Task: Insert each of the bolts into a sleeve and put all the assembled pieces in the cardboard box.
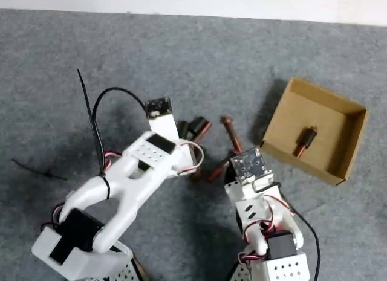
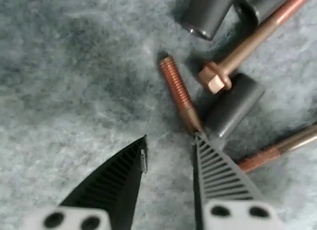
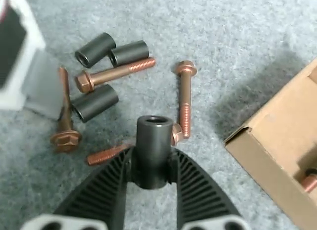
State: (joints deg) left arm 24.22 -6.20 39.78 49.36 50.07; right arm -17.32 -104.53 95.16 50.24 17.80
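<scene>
Black sleeve [image 3: 154, 141] grasped in right hand [image 3: 151, 157] near box [image 1: 329, 95], left hand [image 2: 171, 139] released over bolt [image 2: 178, 94] farther from box

grey felt mat [image 1: 181, 57] | thin black cable tie [image 1: 39, 170] lying on it | white strip [image 1: 181, 2] beyond far edge

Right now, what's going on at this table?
The right arm's jaws grip a dark cylindrical metal sleeve. The left arm's jaws hang open next to a loose copper-coloured threaded bolt, among other bolts and sleeves on the grey felt table. One assembled piece lies in the brown cardboard box.
</scene>
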